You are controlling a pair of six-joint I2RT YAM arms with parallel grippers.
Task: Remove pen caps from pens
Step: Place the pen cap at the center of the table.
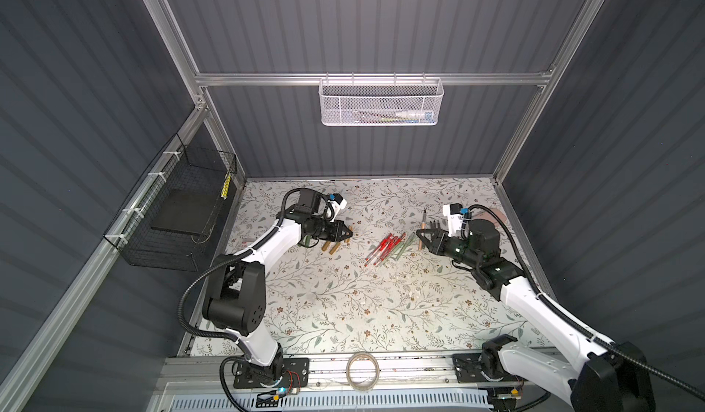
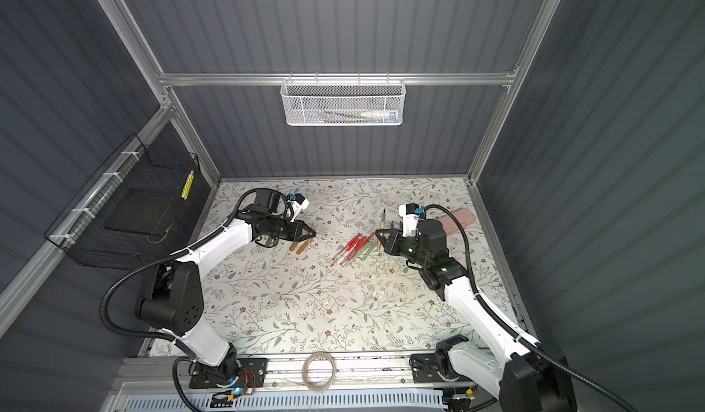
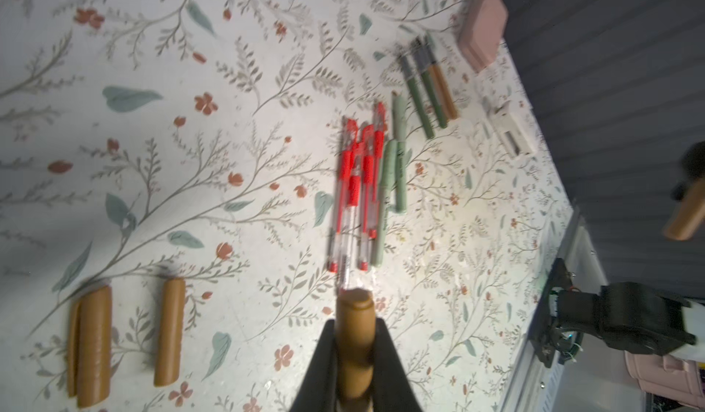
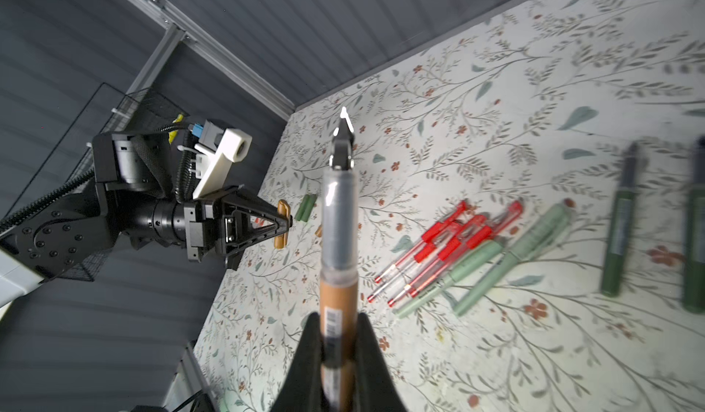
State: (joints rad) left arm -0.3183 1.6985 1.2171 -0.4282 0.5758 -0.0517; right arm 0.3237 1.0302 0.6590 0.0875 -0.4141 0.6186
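My left gripper (image 1: 349, 234) is shut on a golden-brown pen cap (image 3: 353, 333), held off the mat. My right gripper (image 1: 420, 235) is shut on the golden-brown pen (image 4: 338, 238), whose nib is bare and which stands apart from the cap. Two more golden-brown caps (image 3: 93, 345) lie under the left arm, with dark green caps (image 4: 307, 208) nearby. Capped red-trimmed pens (image 1: 385, 251) and pale green pens (image 1: 405, 246) lie bunched between the arms. Uncapped dark green pens (image 4: 620, 230) lie near the right arm.
A pink case (image 2: 456, 219) lies behind the right wrist near the right wall. A tape roll (image 1: 362, 370) sits on the front rail. A black wire basket (image 1: 179, 208) hangs on the left wall and a white mesh basket (image 1: 381, 103) on the back rail.
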